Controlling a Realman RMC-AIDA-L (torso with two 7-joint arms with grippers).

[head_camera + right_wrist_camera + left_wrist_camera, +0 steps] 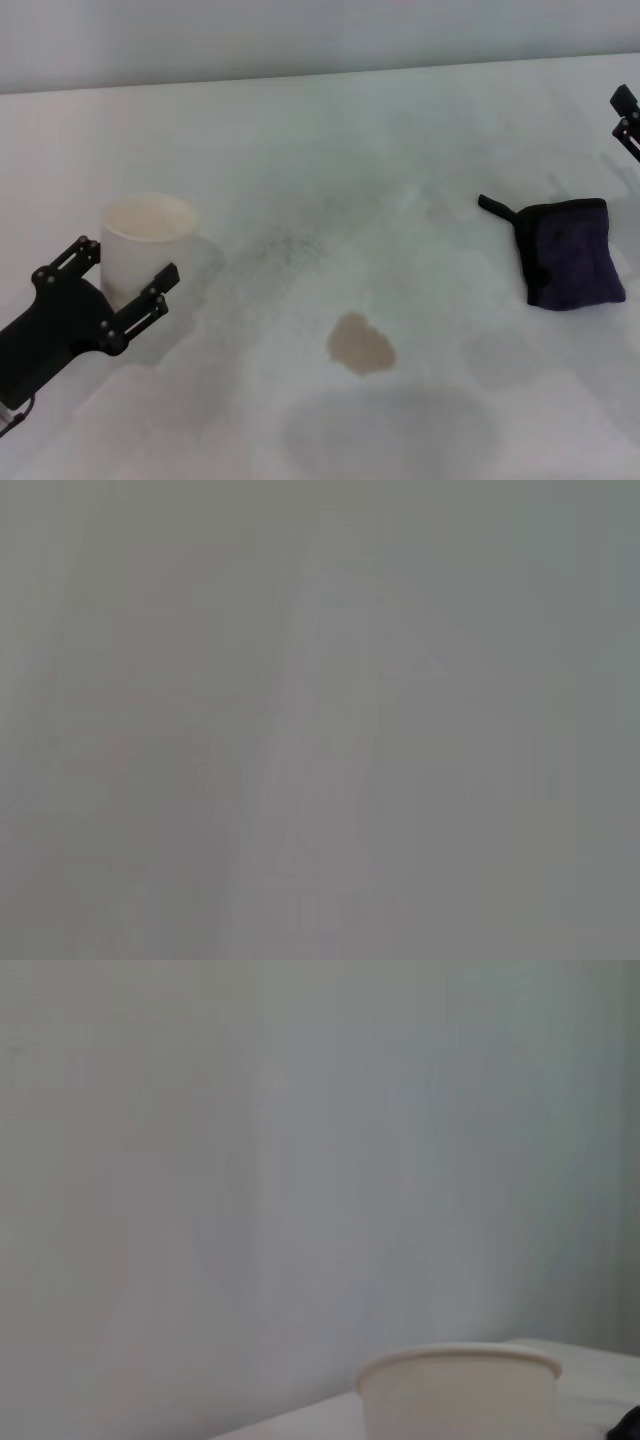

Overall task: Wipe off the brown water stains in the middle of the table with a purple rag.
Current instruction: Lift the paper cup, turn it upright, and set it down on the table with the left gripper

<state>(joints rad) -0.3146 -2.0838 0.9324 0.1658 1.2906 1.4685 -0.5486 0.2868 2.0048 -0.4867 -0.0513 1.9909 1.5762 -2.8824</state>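
Right hand [627, 118], far right edge, grip unclear; purple rag [571, 255] lies untouched, brown stain [360, 344] unwiped at lower centre.

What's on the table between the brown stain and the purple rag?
Nothing: in the head view, only bare white table separates the tan-brown stain from the dark purple folded rag.
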